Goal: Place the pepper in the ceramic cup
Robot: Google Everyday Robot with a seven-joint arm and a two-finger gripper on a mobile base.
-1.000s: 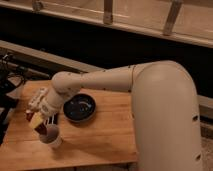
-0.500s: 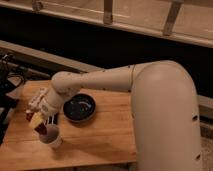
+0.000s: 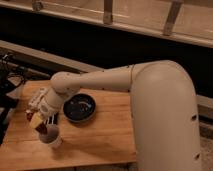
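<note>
A white ceramic cup (image 3: 52,138) stands on the wooden table (image 3: 95,140) near its front left. My gripper (image 3: 37,120) hangs just above and left of the cup, at its rim. A dark red pepper (image 3: 37,121) with a yellow patch sits in the gripper, right over the cup's left edge. A dark reddish shape shows in the cup's mouth. My white arm reaches in from the right and covers much of the table.
A dark round bowl (image 3: 79,107) sits on the table just right of the gripper. Dark equipment with cables (image 3: 7,82) stands off the table's left edge. A black counter and a railing run behind the table.
Nothing has visibly moved; the gripper stays over the cup with the pepper.
</note>
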